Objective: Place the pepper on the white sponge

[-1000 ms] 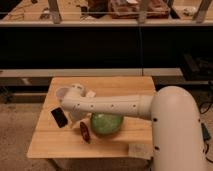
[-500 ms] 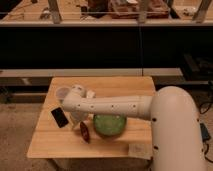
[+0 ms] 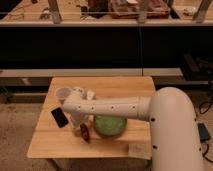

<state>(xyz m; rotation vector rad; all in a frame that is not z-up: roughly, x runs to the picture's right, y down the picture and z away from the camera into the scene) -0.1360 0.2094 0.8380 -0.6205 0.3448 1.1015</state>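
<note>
White sponge (image 3: 135, 149) at front table edge, front-right of green bowl (image 3: 110, 126). Pepper (image 3: 85, 133) just left of bowl, apart from sponge. Gripper (image 3: 80, 127) right over pepper, jaws wide, no grip evident. Black phone (image 3: 60, 117) farther left; plastic cup (image 3: 64, 93) behind-left of bowl.

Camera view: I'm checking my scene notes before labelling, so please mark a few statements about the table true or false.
1. The small dark red pepper lies on the flat whitish rectangular sponge. False: it lies left of the round green bowl, apart from the sponge.
2. The gripper is right at the pepper, beside the bowl. True.
3. The flat black phone lies right of the bowl. False: it lies to the left.
4. The sponge sits near the wooden table's lower right corner in the picture. True.
</note>
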